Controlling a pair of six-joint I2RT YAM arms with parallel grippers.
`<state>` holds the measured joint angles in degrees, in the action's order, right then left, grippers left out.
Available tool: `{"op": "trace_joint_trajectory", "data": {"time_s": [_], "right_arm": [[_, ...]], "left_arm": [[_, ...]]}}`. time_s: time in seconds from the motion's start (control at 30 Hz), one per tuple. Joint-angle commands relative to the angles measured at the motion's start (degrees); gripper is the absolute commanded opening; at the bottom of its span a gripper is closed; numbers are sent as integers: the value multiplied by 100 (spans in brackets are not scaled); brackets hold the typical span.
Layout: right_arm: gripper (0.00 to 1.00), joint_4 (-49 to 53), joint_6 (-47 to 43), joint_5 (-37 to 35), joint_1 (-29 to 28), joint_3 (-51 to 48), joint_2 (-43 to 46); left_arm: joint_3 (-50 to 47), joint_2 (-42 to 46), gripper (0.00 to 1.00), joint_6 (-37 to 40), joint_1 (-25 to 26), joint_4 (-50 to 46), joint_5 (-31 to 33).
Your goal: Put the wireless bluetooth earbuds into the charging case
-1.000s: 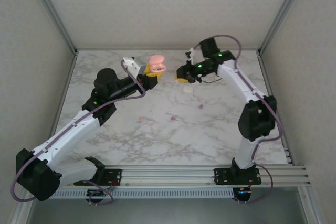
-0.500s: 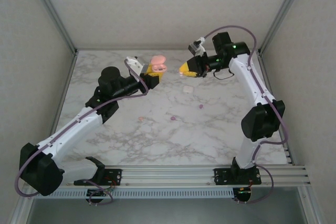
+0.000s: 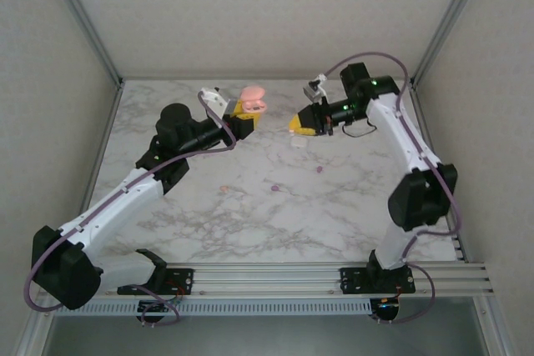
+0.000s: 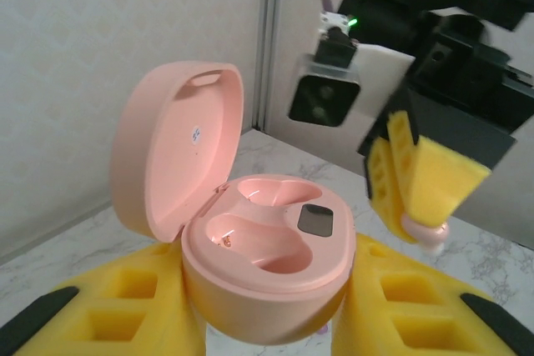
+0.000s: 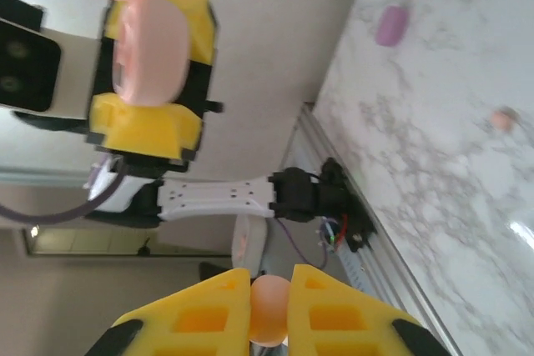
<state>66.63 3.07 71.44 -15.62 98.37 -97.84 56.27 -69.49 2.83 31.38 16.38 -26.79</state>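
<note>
My left gripper [image 3: 244, 114] is clamped on the base of the pink charging case [image 4: 267, 260], holding it above the table with the lid tipped back so both wells face up. My right gripper [image 5: 269, 306] is pinched together on a pink earbud [image 5: 269, 323], just right of the case and slightly below its rim, not yet ready, I judge, to lower in.
</note>
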Motion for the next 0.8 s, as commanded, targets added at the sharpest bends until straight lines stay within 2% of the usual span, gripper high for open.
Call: {"op": "trace_joint_trajectory", "data": {"time_s": [0.0, 0.1, 0.23, 0.47, 0.77], "right_arm": [[6, -1263, 1329, -744, 111, -1, 364], [6, -2008, 1772, -614, 81, -284, 703], [6, -1729, 1654, -621, 80, -4, 873], [7, -2215, 2163, -569, -70, -5, 1202], [7, -2353, 2240, -832, -269, -4, 1395]], "left_arm": [[247, 17, 24, 25, -31, 8, -44], [270, -11, 24, 33, -21, -18, -134], [214, -2, 25, 18, -4, 31, -233], [200, -243, 25, -46, 295, 394, -400], [200, -512, 25, -59, 604, 787, -253]]}}
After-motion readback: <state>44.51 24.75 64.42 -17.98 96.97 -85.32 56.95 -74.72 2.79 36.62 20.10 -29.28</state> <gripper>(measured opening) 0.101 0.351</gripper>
